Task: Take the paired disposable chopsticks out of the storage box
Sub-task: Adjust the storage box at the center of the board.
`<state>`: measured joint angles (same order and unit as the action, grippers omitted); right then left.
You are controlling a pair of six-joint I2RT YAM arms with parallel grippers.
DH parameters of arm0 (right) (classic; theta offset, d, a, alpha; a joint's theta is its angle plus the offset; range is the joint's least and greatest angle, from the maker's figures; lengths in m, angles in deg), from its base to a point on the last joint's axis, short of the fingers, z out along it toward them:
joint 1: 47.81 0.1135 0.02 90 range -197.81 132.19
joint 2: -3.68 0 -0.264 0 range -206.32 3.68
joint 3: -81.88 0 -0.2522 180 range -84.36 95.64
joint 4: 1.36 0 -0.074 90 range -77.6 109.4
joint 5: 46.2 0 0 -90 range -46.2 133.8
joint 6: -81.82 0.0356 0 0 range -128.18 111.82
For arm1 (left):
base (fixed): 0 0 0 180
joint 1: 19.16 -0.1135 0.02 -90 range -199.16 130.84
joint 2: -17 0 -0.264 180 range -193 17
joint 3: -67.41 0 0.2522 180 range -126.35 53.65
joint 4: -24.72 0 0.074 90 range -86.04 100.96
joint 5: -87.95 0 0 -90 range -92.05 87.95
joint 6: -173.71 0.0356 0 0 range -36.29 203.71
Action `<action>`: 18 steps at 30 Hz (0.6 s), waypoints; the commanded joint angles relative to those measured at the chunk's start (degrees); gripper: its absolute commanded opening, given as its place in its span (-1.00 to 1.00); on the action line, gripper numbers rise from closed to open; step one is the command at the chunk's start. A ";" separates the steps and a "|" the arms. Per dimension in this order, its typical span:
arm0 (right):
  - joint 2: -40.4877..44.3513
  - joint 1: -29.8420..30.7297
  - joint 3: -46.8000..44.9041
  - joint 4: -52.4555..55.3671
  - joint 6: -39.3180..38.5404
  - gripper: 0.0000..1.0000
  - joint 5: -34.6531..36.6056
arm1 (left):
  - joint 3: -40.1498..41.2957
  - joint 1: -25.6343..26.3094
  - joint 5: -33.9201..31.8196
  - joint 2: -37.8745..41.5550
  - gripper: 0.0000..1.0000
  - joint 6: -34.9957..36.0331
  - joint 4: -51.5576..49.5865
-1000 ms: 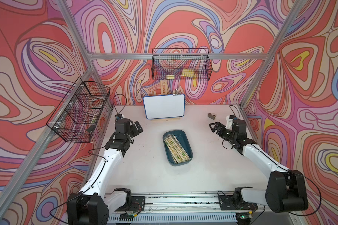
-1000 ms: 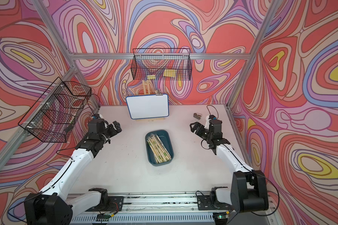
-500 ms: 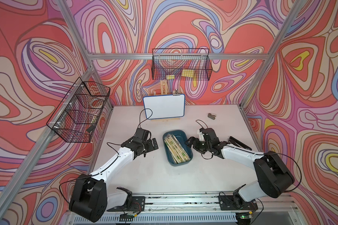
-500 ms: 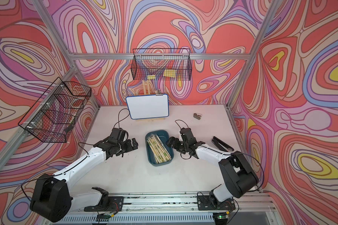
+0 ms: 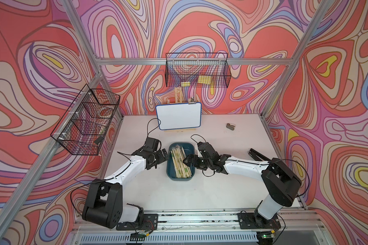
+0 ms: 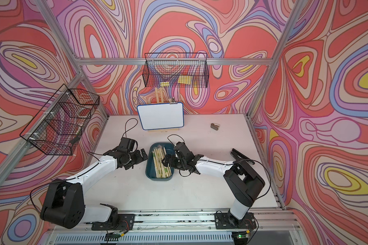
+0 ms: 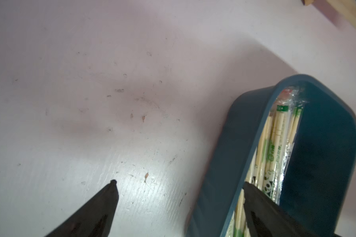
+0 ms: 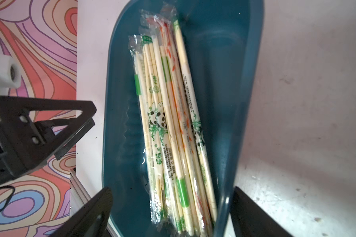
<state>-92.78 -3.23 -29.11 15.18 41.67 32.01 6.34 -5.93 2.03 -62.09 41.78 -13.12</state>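
Both spread, the left gripper [image 5: 164, 153] and right gripper [image 5: 193, 153] flanked the storage box [image 5: 180, 178], a whiteboard [image 5: 179, 115] at the surface's [image 5: 221, 191] far edge. The paired disposable chopsticks [image 8: 169, 123] showed panda prints.

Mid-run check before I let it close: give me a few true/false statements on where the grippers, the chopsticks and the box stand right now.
1. The left gripper and the right gripper are both open. True.
2. The right gripper has a pair of the chopsticks clamped. False: it holds nothing; its jaws stand wide above the storage box.
3. Some chopsticks lie out on the table. False: all that show lie inside the box.
4. The grippers are at opposite long sides of the box. True.
5. The whiteboard lies flat on the table. False: it stands propped on a wooden easel behind the box.
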 commanded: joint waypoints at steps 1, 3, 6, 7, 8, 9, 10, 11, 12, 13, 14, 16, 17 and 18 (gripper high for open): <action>2.89 -0.07 0.86 5.67 -0.65 0.85 6.95 | -1.51 -1.11 4.18 -0.46 0.99 -0.89 2.62; 5.01 0.07 1.80 9.02 -1.79 0.83 9.70 | -1.84 -1.20 4.93 -0.05 0.99 -0.54 2.60; 6.72 0.65 4.95 13.85 -4.99 0.77 11.85 | -1.78 -1.45 5.18 1.33 1.00 -0.34 2.28; 6.66 0.93 6.32 15.29 -6.11 0.71 12.13 | -1.66 -1.69 5.15 1.79 0.99 -0.42 2.12; 6.27 1.19 8.07 16.91 -7.30 0.65 12.38 | -1.60 -2.10 5.17 2.29 1.00 -0.56 1.85; 5.56 1.61 9.89 18.53 -8.31 0.60 12.81 | -1.56 -2.61 5.18 2.75 0.99 -0.61 1.64; 4.82 1.90 11.26 19.68 -9.04 0.56 13.06 | -1.39 -3.13 5.17 3.22 1.00 -0.69 1.27; 3.89 2.22 12.85 20.69 -9.88 0.48 12.95 | -1.35 -3.81 5.18 3.62 0.99 -0.78 0.95; 2.81 2.64 14.32 21.37 -10.68 0.38 12.77 | -1.31 -4.49 5.28 3.93 1.00 -0.79 0.63; 1.93 2.94 15.58 21.94 -11.21 0.30 12.64 | -1.38 -5.19 5.53 4.19 0.99 -0.66 0.17; 0.74 3.38 17.07 22.59 -11.95 0.20 12.50 | -1.44 -5.87 5.76 4.46 0.99 -0.49 -0.28; -1.62 4.11 19.91 23.67 -13.07 -0.04 12.50 | -1.49 -7.24 6.35 4.96 0.99 -0.27 -0.90; -2.96 4.59 21.42 24.22 -13.79 -0.16 12.65 | -1.41 -7.86 6.57 5.21 0.99 -0.18 -1.18; -4.34 4.97 22.93 24.81 -14.40 -0.26 12.97 | -1.27 -8.37 6.87 5.47 1.00 -0.17 -1.26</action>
<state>-93.40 0.57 -8.74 35.23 30.48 43.59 5.90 -13.01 7.71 -57.94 41.65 -12.31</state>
